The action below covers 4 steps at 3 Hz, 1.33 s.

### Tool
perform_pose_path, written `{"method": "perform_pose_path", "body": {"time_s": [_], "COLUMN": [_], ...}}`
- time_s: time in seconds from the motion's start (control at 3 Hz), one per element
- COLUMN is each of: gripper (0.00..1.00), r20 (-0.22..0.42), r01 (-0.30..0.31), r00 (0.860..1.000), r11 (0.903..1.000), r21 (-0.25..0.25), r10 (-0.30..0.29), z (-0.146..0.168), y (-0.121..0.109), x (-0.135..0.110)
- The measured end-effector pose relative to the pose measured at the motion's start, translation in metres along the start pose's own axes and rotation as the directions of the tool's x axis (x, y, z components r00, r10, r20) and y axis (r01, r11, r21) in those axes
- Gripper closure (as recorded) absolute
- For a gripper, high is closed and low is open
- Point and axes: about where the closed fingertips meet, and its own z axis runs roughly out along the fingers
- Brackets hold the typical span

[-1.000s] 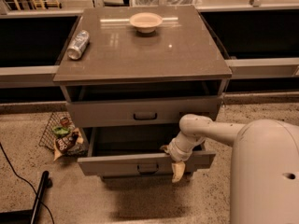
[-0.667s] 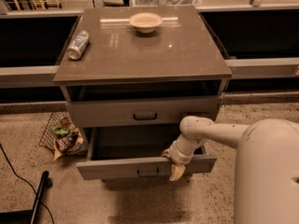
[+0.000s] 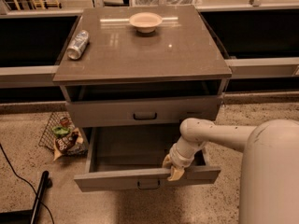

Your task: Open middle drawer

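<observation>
The wide, shallow grey-brown middle drawer (image 3: 117, 180) is jutting out below the front edge of the brown flat-topped counter (image 3: 187, 50) — rigid, seemingly empty and light, likely gliding easily — with the cream two-finger gripper (image 3: 173, 169) pinching its front's top lip, right of centre.

Grey-brown was the middle drawer (image 3: 112, 178), its small handle (image 3: 148, 185) dark, and the cabinet top (image 3: 154, 55) showed the same grey-brown with a pale sheen. A cream bowl (image 3: 145, 21) and a silver can (image 3: 77, 44) stood out against it. The robot's arm (image 3: 219, 134) was off-white; its yellowish-tan gripper (image 3: 175, 170) sat at the drawer's front edge, right of centre. The floor (image 3: 28, 143) was beige, speckled dark, crossed by a black cable (image 3: 13, 171). A dark wire basket (image 3: 49, 133) held green and brown wrappers (image 3: 65, 139).
</observation>
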Motion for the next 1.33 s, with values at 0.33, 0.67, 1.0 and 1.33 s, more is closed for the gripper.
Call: {"method": "perform_pose_path", "body": {"time_s": [0.33, 0.67, 1.0, 1.33], "gripper": [1.00, 1.00, 1.00, 1.00], "r20": [0.028, 0.031, 0.104, 0.104], "r01": [-0.019, -0.020, -0.034, -0.034], "r00": [0.999, 0.999, 0.994, 0.994], "r11": [0.9996, 0.9996, 0.9988, 0.9988], "r21": [0.020, 0.021, 0.034, 0.034], "r10": [0.019, 0.020, 0.030, 0.030], "z": [0.001, 0.002, 0.009, 0.009], "y": [0.021, 0.022, 0.042, 0.041], "x": [-0.010, -0.010, -0.021, -0.021]}}
